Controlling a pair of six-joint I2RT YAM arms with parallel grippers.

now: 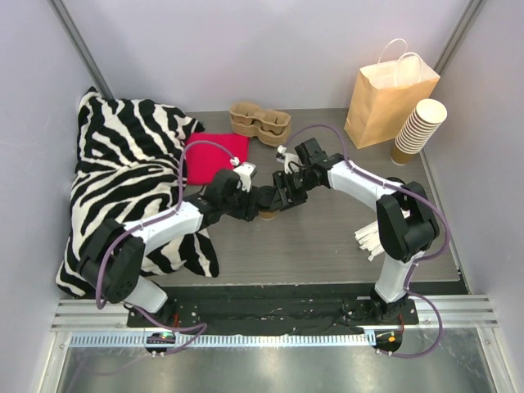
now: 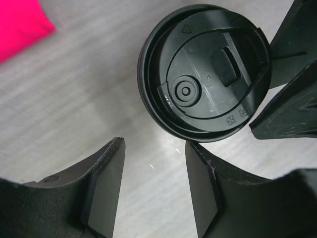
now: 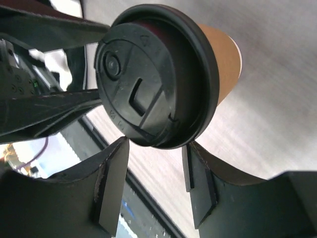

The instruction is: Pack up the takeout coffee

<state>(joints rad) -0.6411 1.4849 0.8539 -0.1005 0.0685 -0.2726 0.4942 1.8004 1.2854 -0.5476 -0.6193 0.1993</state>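
Left hand (image 2: 154, 145): fingers spread, nothing between them, tips against the takeout coffee (image 2: 205, 74); bare tabletop (image 2: 74, 109) shows through the gap. Right hand (image 3: 156, 148): same, spread, tips right by the cup's black lid (image 3: 148, 74); can't tell if either pad grazes the rim. Hands flank the cup from opposite sides, and the right hand's fingers sit just beside it in the left wrist view. Cup is up off the tabletop, lid on, between both hands.

Paper bag (image 1: 389, 102) is upright, well apart from the cup, off to its far right; stack of lidless cups (image 1: 419, 127) further right again. Pulp carrier (image 1: 260, 121) and pink cloth (image 1: 214, 155) lie beyond the cup, zebra fabric (image 1: 131, 188) to its left.

Progress: partway, I'd say. Approach looks done; grasp too, carry under way, drop into the bag left.

Hidden: overhead view buries nearly all of the cup under both wrists. Bag's mouth and inside not readable. White sticks (image 1: 366, 241) to the cup's right, can't identify.
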